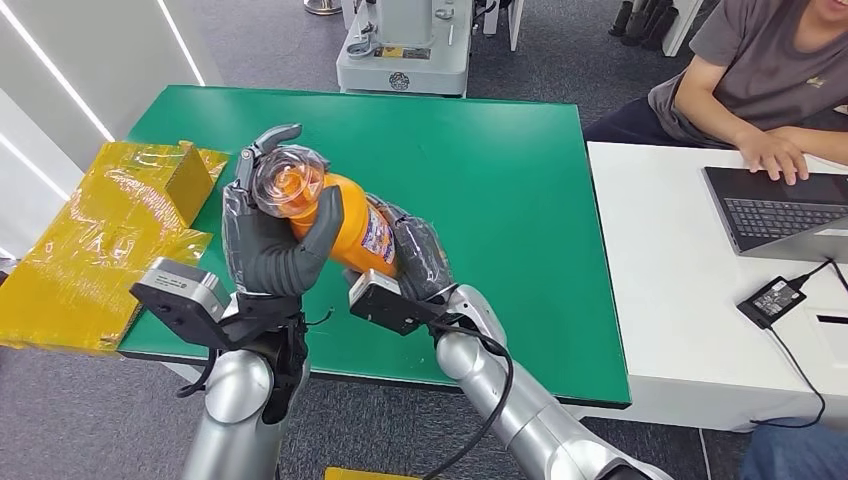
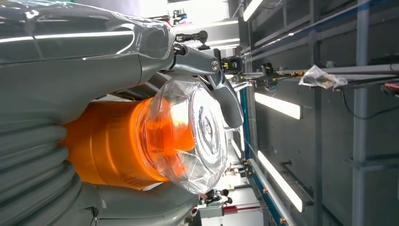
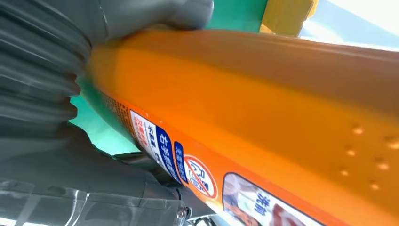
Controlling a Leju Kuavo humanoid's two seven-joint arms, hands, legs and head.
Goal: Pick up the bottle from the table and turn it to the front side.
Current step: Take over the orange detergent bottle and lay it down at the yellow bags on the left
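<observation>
At the far left, at nine o'clock of the green tabletop, lies a yellow cardboard box wrapped in shiny film, partly over the tabletop's edge. Next to it, the left robot hand is grasping the upper end of the orange bottle, its fingers wrapped just under the clear faceted cap. The bottle is lifted above the tabletop and tilted, cap pointing to about ten o'clock. The right robot hand is grasping the lower end of the same bottle, near the printed label. At three o'clock stands a white desk with a laptop and a black power adapter; a person's hand rests at the laptop.
</observation>
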